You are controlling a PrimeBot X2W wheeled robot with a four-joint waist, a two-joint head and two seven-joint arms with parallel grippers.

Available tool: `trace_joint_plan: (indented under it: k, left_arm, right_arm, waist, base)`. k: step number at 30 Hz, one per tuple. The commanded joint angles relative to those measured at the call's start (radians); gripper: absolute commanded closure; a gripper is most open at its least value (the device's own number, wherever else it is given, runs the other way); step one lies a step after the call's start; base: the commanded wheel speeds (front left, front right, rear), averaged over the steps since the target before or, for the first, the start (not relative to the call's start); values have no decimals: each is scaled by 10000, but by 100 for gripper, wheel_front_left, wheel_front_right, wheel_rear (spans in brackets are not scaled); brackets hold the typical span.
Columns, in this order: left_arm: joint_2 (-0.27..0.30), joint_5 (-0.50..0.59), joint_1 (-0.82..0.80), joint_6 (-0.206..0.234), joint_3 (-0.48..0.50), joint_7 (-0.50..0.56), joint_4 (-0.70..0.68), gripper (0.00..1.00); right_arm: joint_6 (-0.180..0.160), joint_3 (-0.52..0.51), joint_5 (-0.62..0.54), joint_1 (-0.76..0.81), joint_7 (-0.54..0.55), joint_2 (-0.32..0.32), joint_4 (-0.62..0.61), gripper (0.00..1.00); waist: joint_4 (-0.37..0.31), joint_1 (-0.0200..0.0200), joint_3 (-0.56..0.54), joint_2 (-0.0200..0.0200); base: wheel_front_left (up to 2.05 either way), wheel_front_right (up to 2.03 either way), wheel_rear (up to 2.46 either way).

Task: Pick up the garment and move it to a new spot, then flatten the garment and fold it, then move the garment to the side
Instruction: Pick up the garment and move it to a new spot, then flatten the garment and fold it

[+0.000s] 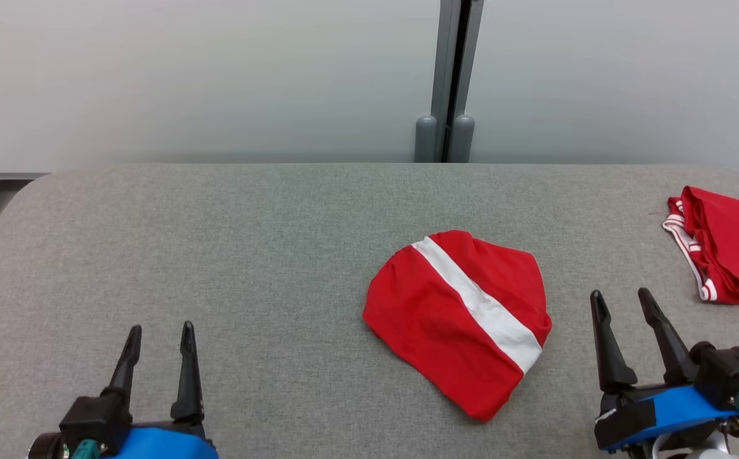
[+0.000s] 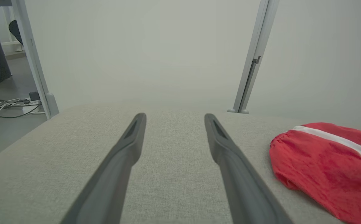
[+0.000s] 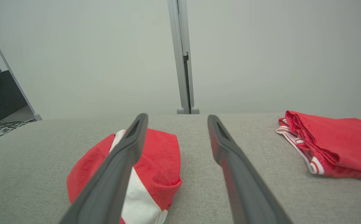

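Observation:
A red garment (image 1: 458, 322) with a white stripe lies bunched into a rounded heap on the grey table, right of centre. It shows at the right edge of the left wrist view as the garment (image 2: 320, 161), and behind my right gripper's left finger in the right wrist view as the garment (image 3: 158, 161). My left gripper (image 1: 160, 338) stands open near the front left, well apart from the garment. My right gripper (image 1: 622, 303) stands open just right of the garment, touching nothing. The open left gripper (image 2: 174, 119) and the open right gripper (image 3: 176, 119) hold nothing.
A second red garment (image 1: 729, 252) with white trim lies folded at the table's right edge; it is the folded garment (image 3: 333, 143) in the right wrist view. A grey post (image 1: 451, 83) divides the pale wall behind. The grey table (image 1: 216, 255) has rounded far corners. Cables (image 2: 2, 107) lie on the floor at left.

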Motion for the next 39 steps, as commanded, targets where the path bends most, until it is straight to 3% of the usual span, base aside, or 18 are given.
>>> trace_joint_plan:
  k: [1, 14, 39]
  left_arm:
    - [-31, 106, 119, -15, 86, -40, 87, 0]
    - [-63, 378, 258, -405, 274, 1, 1123, 0]
    - [15, 76, -86, -408, 29, 479, 852, 0]
  right_arm:
    - [5, -23, 97, 186, -17, -20, 48, 0]
    - [5, -128, 245, 836, 167, -20, 386, 0]
    - [5, 251, 439, 628, 1, -20, 530, 0]
  waist:
    - [0, 0, -34, 0]
    - [-78, 0, -579, 0]
    - [-248, 0, -499, 0]
  base:
    - [0, 0, 0]
    - [0, 0, 0]
    - [0, 0, 0]
